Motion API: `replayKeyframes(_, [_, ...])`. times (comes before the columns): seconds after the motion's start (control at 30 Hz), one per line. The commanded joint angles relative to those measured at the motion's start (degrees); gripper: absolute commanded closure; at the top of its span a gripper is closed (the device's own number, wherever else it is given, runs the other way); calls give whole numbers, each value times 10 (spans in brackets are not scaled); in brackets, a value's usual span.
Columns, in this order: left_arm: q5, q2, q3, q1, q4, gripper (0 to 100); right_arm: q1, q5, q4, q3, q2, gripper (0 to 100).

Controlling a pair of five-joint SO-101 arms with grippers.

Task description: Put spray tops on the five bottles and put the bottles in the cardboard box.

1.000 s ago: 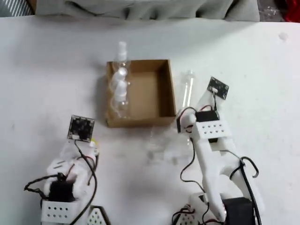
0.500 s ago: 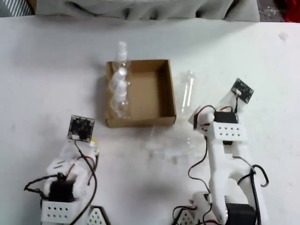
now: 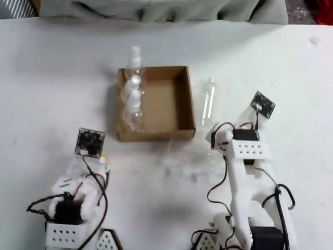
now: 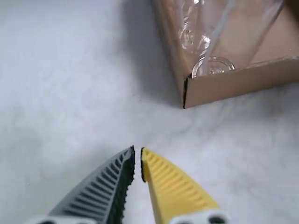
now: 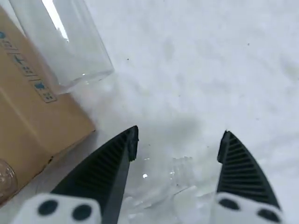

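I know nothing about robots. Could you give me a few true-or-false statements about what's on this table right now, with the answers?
1. Several bottles are inside the cardboard box. True.
2. A loose bottle lies on the table beside the box. True.
3. The right gripper is shut. False: its two black fingers stand well apart.
4. The left gripper is gripping a bottle. False: it is shut on nothing, above bare table near the box's corner.
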Motion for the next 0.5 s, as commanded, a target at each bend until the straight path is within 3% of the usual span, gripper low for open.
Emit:
replayKeyframes(0.0, [-5,-9,-3,-5,4,980,-2,8,-13,-7,-20,752])
replayKeyframes(0.1, [-5,-9,-3,-5,4,980,11,104,-6,-17,-32,752])
replayKeyframes(0.3, [-5,-9,-3,-5,4,980,32,405,95,-73,-80,752])
replayKeyframes(0.47, [-5,-9,-3,-5,4,980,9,641,160,-120,-75,752])
